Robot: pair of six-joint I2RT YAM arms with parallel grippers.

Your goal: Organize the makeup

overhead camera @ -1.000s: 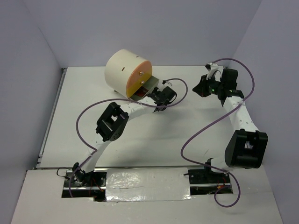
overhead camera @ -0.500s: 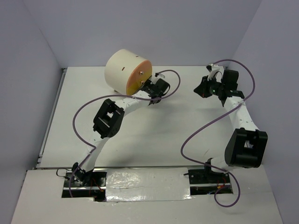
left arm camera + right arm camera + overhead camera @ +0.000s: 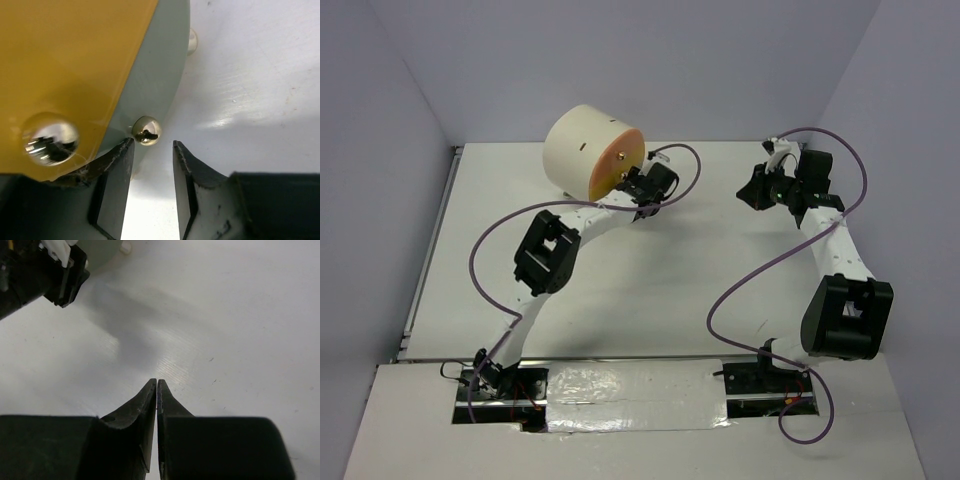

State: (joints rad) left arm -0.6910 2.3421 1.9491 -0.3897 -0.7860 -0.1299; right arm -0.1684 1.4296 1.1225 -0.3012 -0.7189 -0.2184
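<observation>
No makeup shows in any view; it is likely inside the chest (image 3: 582, 150). The left gripper (image 3: 151, 145), slightly open and empty, faces the drawer front (image 3: 65, 60), a small knob (image 3: 146, 130) just ahead between its fingers. The right gripper (image 3: 157, 383), closed on nothing, hangs well apart over the desk (image 3: 720, 270)

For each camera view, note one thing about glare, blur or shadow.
Top external: even, soft light, only faint shadow beside the cream chest. Left wrist: the big knob is blurred, the small knob sharper; glare on the table. Right wrist: a broad soft shadow crosses the table, sheen just ahead of the right gripper.
</observation>
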